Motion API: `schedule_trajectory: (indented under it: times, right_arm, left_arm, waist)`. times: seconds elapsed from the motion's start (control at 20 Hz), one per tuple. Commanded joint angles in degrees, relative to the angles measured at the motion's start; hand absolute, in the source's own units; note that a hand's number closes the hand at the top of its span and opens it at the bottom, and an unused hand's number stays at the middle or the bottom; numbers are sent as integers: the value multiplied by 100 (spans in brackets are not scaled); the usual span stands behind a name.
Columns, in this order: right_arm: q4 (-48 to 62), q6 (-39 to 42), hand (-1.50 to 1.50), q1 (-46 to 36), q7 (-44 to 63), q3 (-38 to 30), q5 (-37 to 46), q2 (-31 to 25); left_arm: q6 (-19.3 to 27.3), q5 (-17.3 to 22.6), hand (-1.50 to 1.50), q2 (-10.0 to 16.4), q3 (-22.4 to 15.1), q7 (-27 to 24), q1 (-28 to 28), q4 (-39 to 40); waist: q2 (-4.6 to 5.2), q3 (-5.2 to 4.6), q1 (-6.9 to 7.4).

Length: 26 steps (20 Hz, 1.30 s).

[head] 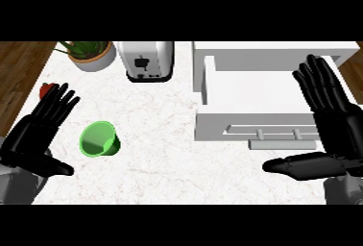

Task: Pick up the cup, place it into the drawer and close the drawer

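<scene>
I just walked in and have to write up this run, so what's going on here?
Nothing is being held yet. The green cup is on the white counter, standing upright, just right of the open left hand. The right hand is open too, at the right end of the white drawer, which stands pulled out with the cup not yet in it. A toaster and a potted plant stand at the back.

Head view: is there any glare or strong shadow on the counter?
In the head view, light lies evenly over the white counter, with no glare; the green cup throws only a thin dark edge beside it; the toaster shows a soft sheen on its metal sides.
</scene>
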Motion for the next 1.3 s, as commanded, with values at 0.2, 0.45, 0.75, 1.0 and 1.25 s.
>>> schedule_trajectory:
  times: [0.2,0.45,0.75,1.0,1.25]
  right_arm:
    - [461,-133,-150,-736,64,-256,67,-29]
    - [393,77,-150,-541,-84,-148,44,-29]
    - [149,36,-150,-231,-131,-200,29,86]
    - [-138,-6,-150,-343,167,-3,149,87]
    - [215,143,-150,-602,238,-412,-170,-152]
  left_arm:
    - [-68,-822,-150,163,142,-880,-402,1534]
    - [-63,-1724,-150,105,40,-2498,-505,3200]
    - [-35,-2203,-150,393,108,-3484,-1446,5131]
    - [69,-2523,-150,362,-1,-4410,-1579,6043]
    - [449,-2564,-150,142,27,-4646,-1817,6321]
  waist:
    - [0,0,13]
    - [14,-4,-20]
    - [18,-5,-58]
    - [43,-17,-123]
    - [57,-22,-144]
